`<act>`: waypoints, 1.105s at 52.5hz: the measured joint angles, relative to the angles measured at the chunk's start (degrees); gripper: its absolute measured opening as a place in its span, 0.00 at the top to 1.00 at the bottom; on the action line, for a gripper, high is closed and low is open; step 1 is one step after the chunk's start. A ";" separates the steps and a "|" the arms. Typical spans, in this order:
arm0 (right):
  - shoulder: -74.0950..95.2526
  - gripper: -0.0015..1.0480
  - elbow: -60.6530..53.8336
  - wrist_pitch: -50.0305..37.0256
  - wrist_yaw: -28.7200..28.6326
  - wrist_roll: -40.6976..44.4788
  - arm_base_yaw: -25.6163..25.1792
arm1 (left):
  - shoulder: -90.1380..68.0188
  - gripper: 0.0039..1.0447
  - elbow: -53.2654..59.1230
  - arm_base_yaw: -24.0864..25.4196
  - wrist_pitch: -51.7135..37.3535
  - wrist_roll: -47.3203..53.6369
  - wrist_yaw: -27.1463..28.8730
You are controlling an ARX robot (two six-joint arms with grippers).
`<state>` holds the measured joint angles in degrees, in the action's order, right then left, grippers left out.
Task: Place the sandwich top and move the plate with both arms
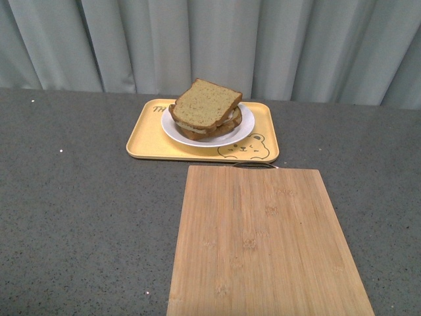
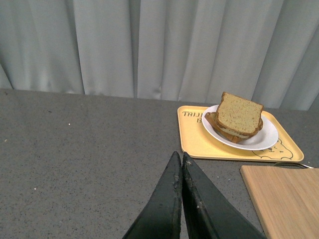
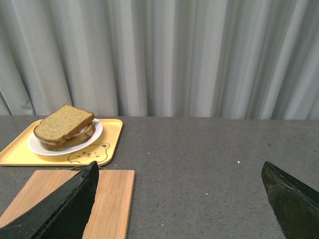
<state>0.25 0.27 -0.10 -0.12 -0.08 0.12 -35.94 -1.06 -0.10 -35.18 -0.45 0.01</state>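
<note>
Speckled tan sandwich top (image 1: 206, 103), white plate (image 1: 208, 137), bear-printed yellow tray (image 1: 150, 141)

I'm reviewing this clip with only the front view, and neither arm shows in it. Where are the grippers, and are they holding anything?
Observer: The left gripper is shut and empty, its black fingers pressed together above the grey speckled tabletop.
Operator: And the right one?
Observer: The right gripper is open, fingers spread wide with nothing between them.
Operator: Is either close to the sandwich?
Observer: No. In both wrist views the tan-brown top bread slice on the round white plate sits well away from the fingertips, inside the rectangular yellow tray.
Operator: What lies near the right gripper?
Observer: The light bamboo cutting board lies below one of its fingers.
</note>
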 joint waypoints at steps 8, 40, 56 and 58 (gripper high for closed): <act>0.00 0.09 0.00 0.00 0.00 0.00 0.00 | 5.25 0.97 0.00 0.00 4.87 0.00 0.00; 0.00 0.09 0.00 0.00 0.00 0.00 0.00 | 21.18 0.97 0.02 0.00 20.15 0.00 0.00; 0.00 0.09 0.00 0.00 0.00 0.00 0.00 | 25.27 0.97 0.02 0.00 24.28 0.00 0.00; 0.00 0.09 0.00 0.00 0.00 0.00 0.00 | 25.64 0.97 0.02 0.00 24.68 0.00 0.00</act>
<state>0.25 0.27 -0.10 -0.12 -0.08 0.12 -10.31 -1.04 -0.10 -10.50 -0.45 0.01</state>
